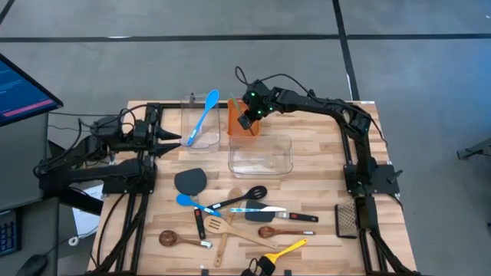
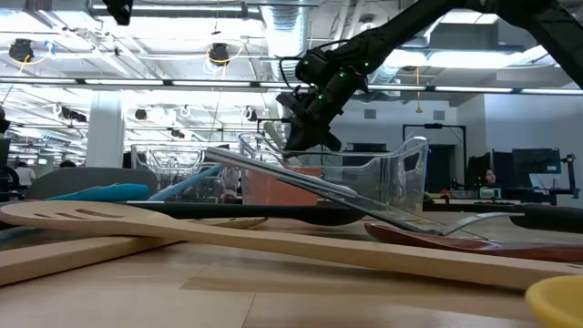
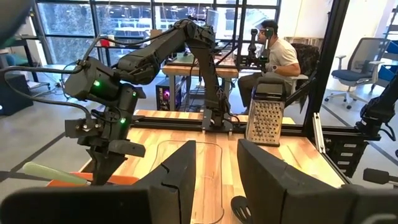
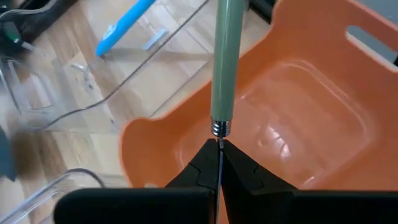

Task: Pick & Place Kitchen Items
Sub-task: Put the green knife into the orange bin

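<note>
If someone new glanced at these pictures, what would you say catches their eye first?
Probably the right gripper, shut on a pale green-handled utensil above the orange rectangular bin at the table's far side. Next, the jumble of blue, black, wooden and yellow long-handled utensils scattered across the near half of the wooden table.

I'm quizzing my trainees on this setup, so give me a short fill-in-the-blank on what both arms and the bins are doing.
1. The right gripper is shut on the thin metal shank of a pale green-handled utensil above the ____ bin.
2. A blue spoon leans in a clear ____.
3. The left gripper holds ____.

Missing: orange; tub; nothing
</note>
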Motion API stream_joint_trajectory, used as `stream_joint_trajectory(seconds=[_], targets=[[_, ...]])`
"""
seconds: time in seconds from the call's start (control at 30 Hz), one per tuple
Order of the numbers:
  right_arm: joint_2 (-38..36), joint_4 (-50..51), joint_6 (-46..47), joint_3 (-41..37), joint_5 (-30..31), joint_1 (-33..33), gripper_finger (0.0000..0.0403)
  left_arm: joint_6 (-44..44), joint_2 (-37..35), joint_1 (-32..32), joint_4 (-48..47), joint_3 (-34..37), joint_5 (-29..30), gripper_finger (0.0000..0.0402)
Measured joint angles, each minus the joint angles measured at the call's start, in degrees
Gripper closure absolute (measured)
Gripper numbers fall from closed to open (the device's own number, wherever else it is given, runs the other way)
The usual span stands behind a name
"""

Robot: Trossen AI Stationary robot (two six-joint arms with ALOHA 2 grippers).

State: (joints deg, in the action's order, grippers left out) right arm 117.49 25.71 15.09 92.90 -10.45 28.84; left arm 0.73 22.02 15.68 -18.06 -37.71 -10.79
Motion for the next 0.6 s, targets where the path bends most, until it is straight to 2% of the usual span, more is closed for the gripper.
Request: stream_joint_trajectory(seconds=[0.23, 0.33, 0.6], targets=[[4.6, -2.1, 1.5, 0.7, 0.0, -0.3, 0.0403, 0.0, 0.4, 0.0, 0.0, 0.0, 0.0, 0.0299], [6.4, 1.2, 1.7, 1.7, 0.0, 0.1, 0.0403, 0.0, 0.8, 0.0, -0.1, 0.0, 0.0, 0.0299], [6.4, 2.8, 1.2, 5.1, 0.1, 0.5, 0.0399, 0.0, 1.8, 0.0, -0.2, 0.0, 0.0, 0.0299]])
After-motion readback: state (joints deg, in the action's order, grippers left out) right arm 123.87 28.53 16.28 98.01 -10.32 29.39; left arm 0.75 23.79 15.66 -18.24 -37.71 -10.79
